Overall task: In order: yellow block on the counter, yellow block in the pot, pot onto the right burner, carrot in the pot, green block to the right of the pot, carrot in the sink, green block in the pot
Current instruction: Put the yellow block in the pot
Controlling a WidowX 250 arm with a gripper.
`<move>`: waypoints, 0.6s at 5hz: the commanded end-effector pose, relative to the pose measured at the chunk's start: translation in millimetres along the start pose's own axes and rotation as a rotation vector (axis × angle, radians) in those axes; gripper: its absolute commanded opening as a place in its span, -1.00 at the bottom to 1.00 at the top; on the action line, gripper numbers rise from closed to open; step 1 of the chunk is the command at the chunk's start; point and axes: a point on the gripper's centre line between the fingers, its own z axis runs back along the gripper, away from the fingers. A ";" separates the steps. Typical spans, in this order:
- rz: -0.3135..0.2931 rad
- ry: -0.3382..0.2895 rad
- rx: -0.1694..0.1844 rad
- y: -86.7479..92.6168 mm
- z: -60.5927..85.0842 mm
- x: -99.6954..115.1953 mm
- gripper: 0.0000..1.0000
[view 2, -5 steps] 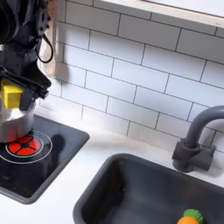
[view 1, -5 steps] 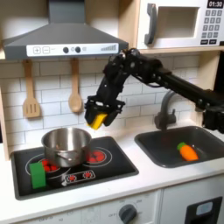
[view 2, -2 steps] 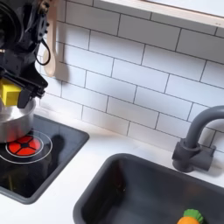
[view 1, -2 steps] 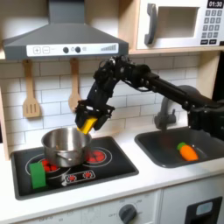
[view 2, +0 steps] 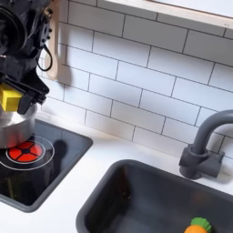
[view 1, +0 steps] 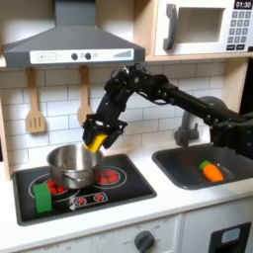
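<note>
First exterior view: gripper clamped on the yellow block, held in the air just above the pot's right rim. Pot sits on the black stovetop, on the burner at the first exterior view's left. Green block stands upright in front of the pot. Carrot lies in the sink. Second exterior view confirms block gripped above the pot; carrot in sink.
</note>
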 end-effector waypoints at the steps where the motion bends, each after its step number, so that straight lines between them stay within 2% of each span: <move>1: 0.006 0.025 -0.004 1.3 -8.8 -3.2 -1.00; 2: 0.023 0.047 0.010 8.5 -12.8 -7.6 -1.00; 3: 0.030 0.062 0.002 10.0 -15.0 -10.7 -1.00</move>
